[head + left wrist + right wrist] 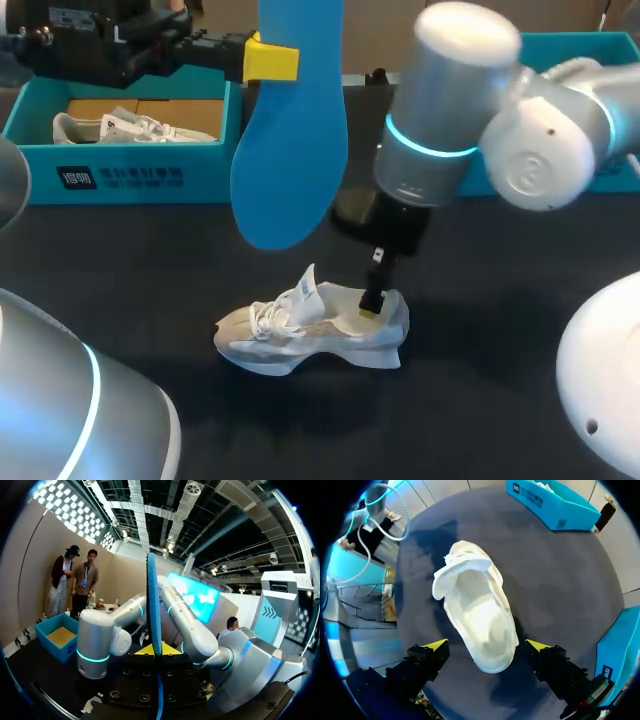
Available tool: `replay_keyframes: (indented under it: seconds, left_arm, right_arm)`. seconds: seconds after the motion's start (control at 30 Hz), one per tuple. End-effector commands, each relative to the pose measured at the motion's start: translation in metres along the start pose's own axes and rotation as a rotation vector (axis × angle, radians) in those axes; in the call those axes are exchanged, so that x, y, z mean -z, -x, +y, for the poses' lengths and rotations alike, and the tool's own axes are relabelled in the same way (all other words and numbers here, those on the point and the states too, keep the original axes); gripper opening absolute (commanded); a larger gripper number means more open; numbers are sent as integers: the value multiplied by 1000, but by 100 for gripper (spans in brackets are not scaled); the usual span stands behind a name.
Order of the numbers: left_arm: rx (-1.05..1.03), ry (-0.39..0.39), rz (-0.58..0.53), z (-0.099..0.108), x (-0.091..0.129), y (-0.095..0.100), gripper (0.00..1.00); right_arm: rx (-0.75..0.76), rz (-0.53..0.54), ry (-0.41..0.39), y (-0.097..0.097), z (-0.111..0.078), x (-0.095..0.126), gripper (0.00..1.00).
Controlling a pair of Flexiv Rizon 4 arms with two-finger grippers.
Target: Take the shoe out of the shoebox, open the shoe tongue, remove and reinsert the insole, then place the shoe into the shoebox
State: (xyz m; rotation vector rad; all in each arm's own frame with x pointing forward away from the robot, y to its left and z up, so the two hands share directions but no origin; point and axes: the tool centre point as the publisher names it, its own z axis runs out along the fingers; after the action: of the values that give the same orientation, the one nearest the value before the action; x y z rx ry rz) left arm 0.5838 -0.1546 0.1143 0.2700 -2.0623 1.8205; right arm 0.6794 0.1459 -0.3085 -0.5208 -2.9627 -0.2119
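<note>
My left end effector pinches the blue insole upright above the table, clear of the shoe lying there, while my right end effector hangs spread astride its heel, likely to steady it.

Silver-grey arms with cyan rings; black right end effector, yellow fingertips.

Left gripper raised – clamped, right gripper low, pointing down – spread wide

Two shoes, two shoeboxes, one insole.
</note>
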Motion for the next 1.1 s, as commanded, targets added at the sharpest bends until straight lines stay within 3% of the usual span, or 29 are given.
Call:
replay_keyframes:
  seconds: [0.03,0.47,0.83,1.1]
  left_arm:
    - [0,4,2,-2,-1,2,0]
    - [0,4,2,-2,-1,2,0]
    - [0,4,2,-2,-1,2,0]
    - [0,4,2,-2,-1,2,0]
  right_arm:
    - [16,-11,-262,-1,5,-8,100]
    - [63,-70,-261,-1,2,-9,100]
    - [166,-80,-233,29,27,-13,100]
    - [201,-58,-206,43,37,-35,100]
